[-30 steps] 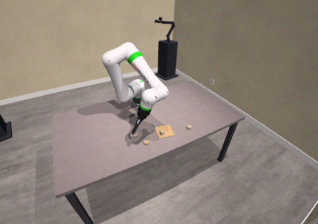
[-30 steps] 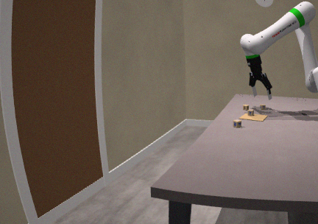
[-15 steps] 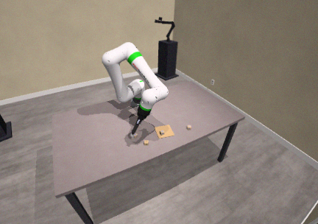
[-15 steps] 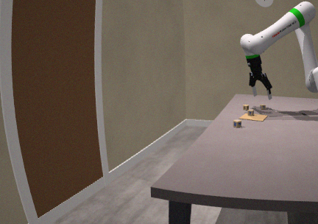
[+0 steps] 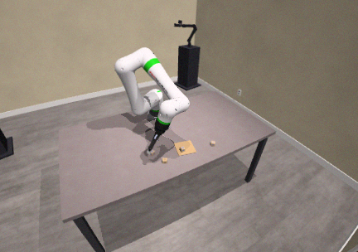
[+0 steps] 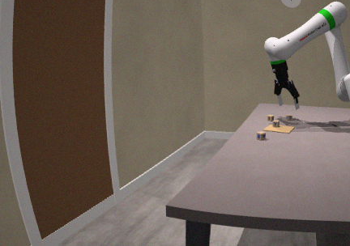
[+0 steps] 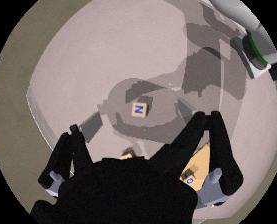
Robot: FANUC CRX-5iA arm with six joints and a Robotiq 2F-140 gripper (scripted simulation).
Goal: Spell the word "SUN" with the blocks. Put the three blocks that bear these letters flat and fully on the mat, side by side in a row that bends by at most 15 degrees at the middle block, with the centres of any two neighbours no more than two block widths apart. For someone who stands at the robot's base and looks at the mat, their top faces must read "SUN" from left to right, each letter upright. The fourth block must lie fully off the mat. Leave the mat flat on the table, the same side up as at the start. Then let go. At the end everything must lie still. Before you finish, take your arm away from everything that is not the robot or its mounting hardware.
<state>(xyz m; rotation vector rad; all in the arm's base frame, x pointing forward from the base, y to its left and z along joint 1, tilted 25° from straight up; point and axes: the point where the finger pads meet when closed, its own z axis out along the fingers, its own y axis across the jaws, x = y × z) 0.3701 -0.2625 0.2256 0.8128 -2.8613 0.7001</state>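
Note:
The open gripper [image 5: 150, 150] [image 6: 288, 105] [image 7: 140, 111] is empty, above the N block [image 5: 152, 152] [image 6: 289, 117] [image 7: 139, 109]. That block lies flat on the table with a blue N on top, between the spread fingertips as seen in the wrist view. A second block [image 5: 165, 160] [image 6: 271, 117] [image 7: 127, 156] lies off the mat; the gripper body hides its letter. A third block [image 5: 182, 148] [image 6: 275, 124] [image 7: 189, 181] sits on the orange mat [image 5: 190, 151] [image 6: 287, 129] [image 7: 201, 161]; its top letter looks like an O. A fourth block [image 5: 212, 142] [image 6: 261, 136] lies off the mat, its top letter unreadable.
The mat lies flat on the brown-grey table [image 5: 104, 166] [image 6: 251, 178]. The second block is near the table's long edge, beside the mat. The fourth block is on the mat's other side. The arm's base stands behind, at the far long side in the top view.

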